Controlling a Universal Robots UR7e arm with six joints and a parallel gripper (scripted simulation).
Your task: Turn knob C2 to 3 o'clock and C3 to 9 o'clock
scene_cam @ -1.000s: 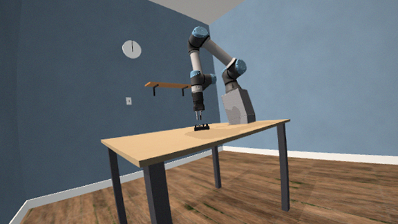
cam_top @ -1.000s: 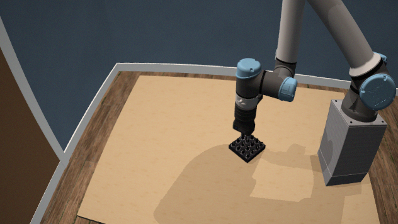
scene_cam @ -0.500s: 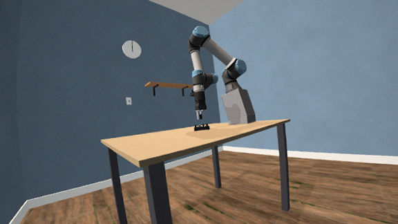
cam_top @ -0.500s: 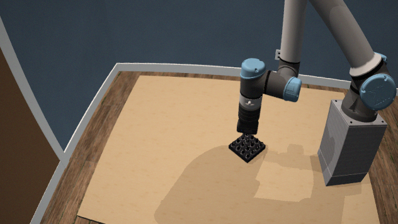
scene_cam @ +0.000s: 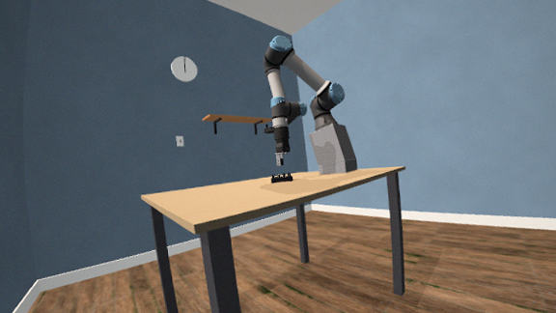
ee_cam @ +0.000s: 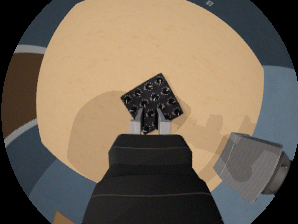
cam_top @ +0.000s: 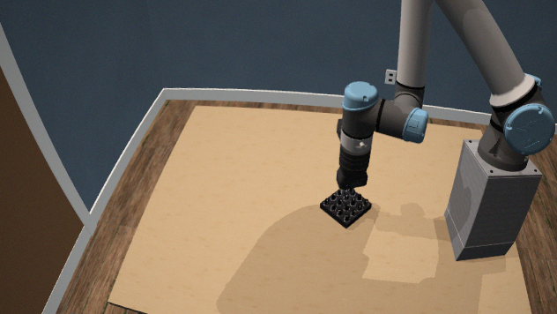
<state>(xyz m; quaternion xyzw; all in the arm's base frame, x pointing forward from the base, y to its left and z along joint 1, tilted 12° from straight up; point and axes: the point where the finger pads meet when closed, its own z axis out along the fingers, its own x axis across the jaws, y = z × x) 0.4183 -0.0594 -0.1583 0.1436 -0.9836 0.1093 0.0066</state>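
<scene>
Knob box [cam_top: 345, 208], a small black square block studded with a four-by-four grid of dark round knobs, sits on the pale wooden surface [cam_top: 220, 176] directly beneath the jaws, its corners turned diamond-wise in the top view. The jaws hang part-way apart with nothing between them, pointing straight down over the box's far side.

Side on, the exterior view shows what the others cannot: a clear gap of air between the fingertips [scene_cam: 279, 163] and the box [scene_cam: 281, 179], which stands low and flat on the surface well below the jaws. It also takes in a wall shelf [scene_cam: 233, 118] behind the jaws and a round clock [scene_cam: 184, 69] high above them.

Looking down along the tool, the wrist view shows the two light-grey fingers overlapping the near edge of the box [ee_cam: 153, 99], with the rest of the grid stretching away beyond the jaws. Glints on the knob tops are visible there, but the white lines, ring marks and printed names are too small to read in any view, so no knob's setting can be told.

The top view shows the grey pedestal [cam_top: 489, 207] of the arm, standing well off to the right of the jaws, and the arm's broad shadow across the surface around the box.
</scene>
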